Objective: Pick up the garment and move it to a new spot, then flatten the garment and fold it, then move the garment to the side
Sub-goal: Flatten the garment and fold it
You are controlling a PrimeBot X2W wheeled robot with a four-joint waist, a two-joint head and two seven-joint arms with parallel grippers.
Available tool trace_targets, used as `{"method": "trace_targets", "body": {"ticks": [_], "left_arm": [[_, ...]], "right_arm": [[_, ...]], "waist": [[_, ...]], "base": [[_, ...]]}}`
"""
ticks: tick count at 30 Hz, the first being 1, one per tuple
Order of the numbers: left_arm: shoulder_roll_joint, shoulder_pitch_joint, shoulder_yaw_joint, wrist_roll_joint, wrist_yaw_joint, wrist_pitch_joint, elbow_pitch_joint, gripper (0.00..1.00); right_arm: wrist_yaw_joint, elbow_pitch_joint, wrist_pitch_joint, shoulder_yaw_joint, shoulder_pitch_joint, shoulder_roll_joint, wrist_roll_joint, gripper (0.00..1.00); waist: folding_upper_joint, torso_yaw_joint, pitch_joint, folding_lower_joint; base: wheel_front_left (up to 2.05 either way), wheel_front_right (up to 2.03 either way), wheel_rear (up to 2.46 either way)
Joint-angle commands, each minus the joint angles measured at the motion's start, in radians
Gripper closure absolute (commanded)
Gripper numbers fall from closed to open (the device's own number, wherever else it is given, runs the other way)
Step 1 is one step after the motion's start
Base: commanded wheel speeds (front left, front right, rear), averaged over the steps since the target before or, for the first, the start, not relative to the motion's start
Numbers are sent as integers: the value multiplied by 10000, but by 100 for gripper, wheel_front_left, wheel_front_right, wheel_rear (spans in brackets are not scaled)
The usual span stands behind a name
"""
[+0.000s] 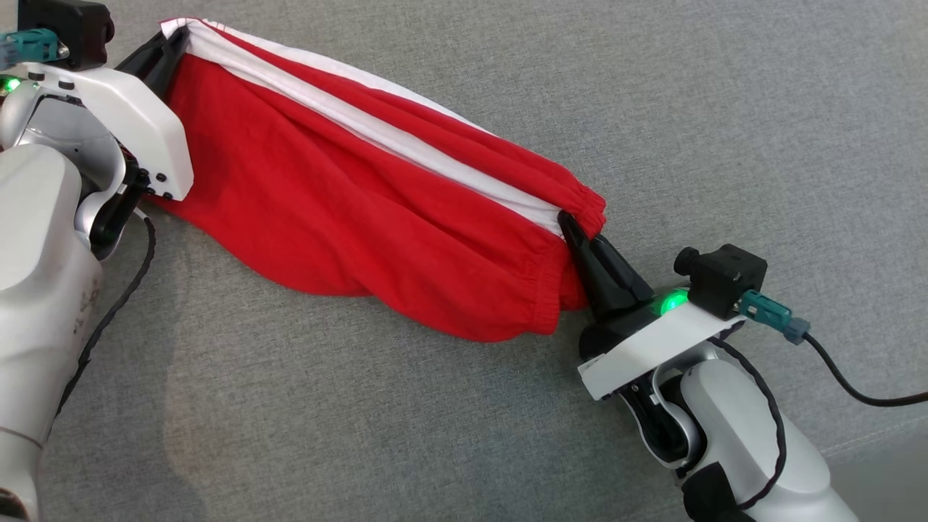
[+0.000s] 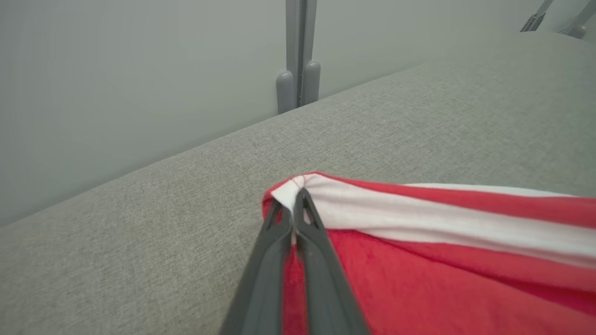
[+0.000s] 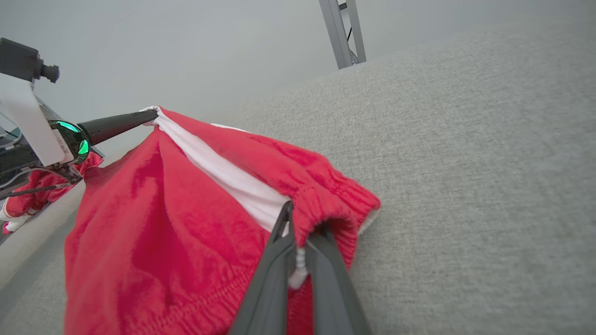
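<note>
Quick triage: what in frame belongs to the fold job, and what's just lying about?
Job: garment; left gripper and right gripper, each shut on one end; cushion as work surface.
Lying about: post; cable; red cloth beyond the left arm.

Head camera: I look steeply down from above onto the grey upholstered surface (image 1: 725, 109), with the whole garment (image 1: 348, 203) in view between both arms. Left wrist camera: I sit low and close behind the left gripper (image 2: 293, 202), facing along its jaws toward a pale wall (image 2: 116, 93). Right wrist camera: equally close behind the right gripper (image 3: 300, 228), I face across the garment to the left gripper. All three views share the garment's white stripe (image 1: 377, 132).
</note>
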Motion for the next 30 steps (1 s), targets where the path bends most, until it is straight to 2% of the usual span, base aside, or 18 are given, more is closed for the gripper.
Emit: {"method": "trace_targets", "body": {"ticks": [1, 5, 6, 7, 9, 10, 11, 12, 20, 30], "left_arm": [[108, -200, -133, -129, 12, 30, 70, 100], [181, -364, -570, -438, 12, 76, 196, 100], [195, -407, -651, -527, 12, 111, 234, 100], [195, -407, -651, -527, 12, 111, 234, 100], [216, -504, -815, -695, 12, 86, 267, 66], [206, -528, -864, -819, 12, 55, 263, 23], [196, -529, -921, -965, 12, 61, 244, 2], [191, -529, -987, -1114, 12, 67, 202, 0], [571, -256, -1726, -2254, 11, 194, -397, 0], [1418, 668, -2227, -3594, 11, 153, -1251, 0]], "right_arm": [[1, 49, -70, -44, -125, -26, -69, 93], [1, 76, -75, -233, -149, -12, -208, 93], [1, 81, -76, -258, -148, -6, -250, 86], [1, 81, -76, -258, -148, -6, -250, 86], [1, 14, -77, -290, -123, 0, -241, 63], [1, -35, -77, -298, -98, -2, -211, 51], [1, -87, -76, -314, -74, -2, -245, 4], [1, -128, -78, -372, -54, -5, -367, 0], [1, -337, -70, -706, 440, -2, -842, 0], [1, -1032, 329, -2009, 1732, -3, -1923, 0]], "waist": [[0, -19, 0, 0], [0, -71, -12, 0], [0, -78, -21, 0], [0, -78, -21, 0], [0, -86, -44, 0], [0, -86, -60, 0], [0, -86, -77, 0], [0, -84, -99, 0], [0, 24, -441, 0], [0, 218, -1287, 0]], "base": [[0, 0, 0], [0, 0, 0], [0, 0, 0], [0, 0, 0], [0, 0, 0], [0, 0, 0], [0, 0, 0], [0, 0, 0], [0, 0, 0], [0, 0, 0]]}}
